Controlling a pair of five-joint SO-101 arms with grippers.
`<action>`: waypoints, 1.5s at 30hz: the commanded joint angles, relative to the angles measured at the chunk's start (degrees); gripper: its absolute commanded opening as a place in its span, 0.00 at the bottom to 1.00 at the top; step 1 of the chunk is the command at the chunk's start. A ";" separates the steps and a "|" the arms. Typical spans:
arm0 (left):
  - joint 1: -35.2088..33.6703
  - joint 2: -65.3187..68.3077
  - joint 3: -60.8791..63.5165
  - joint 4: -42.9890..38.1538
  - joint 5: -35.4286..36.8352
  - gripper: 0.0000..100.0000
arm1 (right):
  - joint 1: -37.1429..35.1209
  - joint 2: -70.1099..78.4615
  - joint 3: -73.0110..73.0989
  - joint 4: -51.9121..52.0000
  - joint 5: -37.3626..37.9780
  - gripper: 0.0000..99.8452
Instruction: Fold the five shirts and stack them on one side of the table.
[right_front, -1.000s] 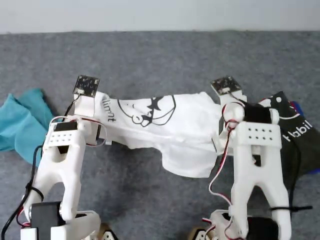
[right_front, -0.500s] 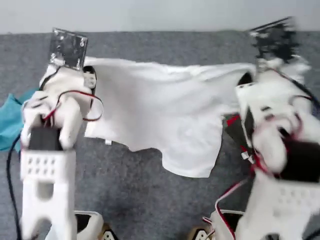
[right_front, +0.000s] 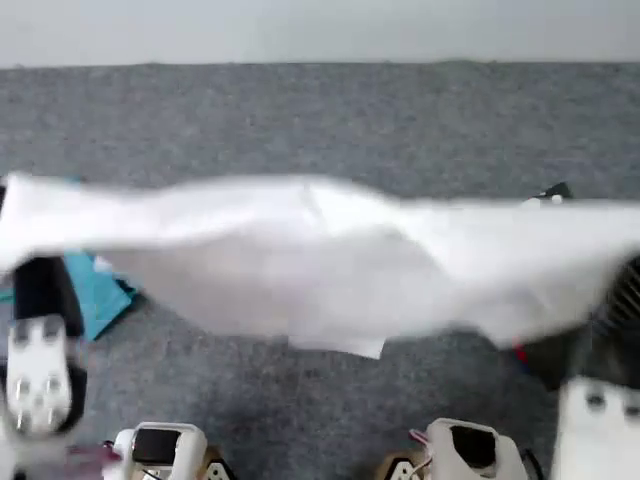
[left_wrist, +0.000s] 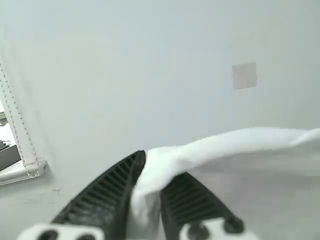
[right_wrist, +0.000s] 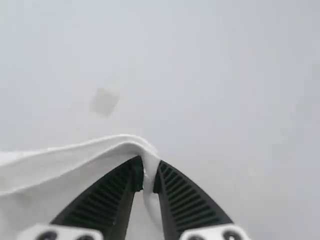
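Change: shirt (right_front: 320, 260) lifted off worktop (right_front: 300, 120), now spanning mid-frame | my left hand (left_wrist: 150, 170) and right hand (right_wrist: 147, 167) clamped on it | white, stretched wide

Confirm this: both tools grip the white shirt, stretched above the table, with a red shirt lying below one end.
Wrong colour: the high view shows a teal shirt lying there, not red. Otherwise right: left tool and right tool grip the white shirt above the table.

We see the white shirt (right_front: 320, 260) blurred, cut off at both side edges; it hides most of the teal shirt (right_front: 95, 290) and the black shirt (right_front: 556, 192).
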 joint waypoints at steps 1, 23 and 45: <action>-1.23 -2.46 -1.71 3.60 -0.18 0.01 | 10.59 0.75 -6.59 0.40 -2.73 0.01; -6.15 -5.10 40.75 -11.52 -0.44 0.01 | -4.97 1.45 47.21 -15.87 -3.78 0.01; -11.78 -4.57 78.73 -53.36 2.73 0.01 | -11.82 18.42 81.49 -56.22 -4.04 0.01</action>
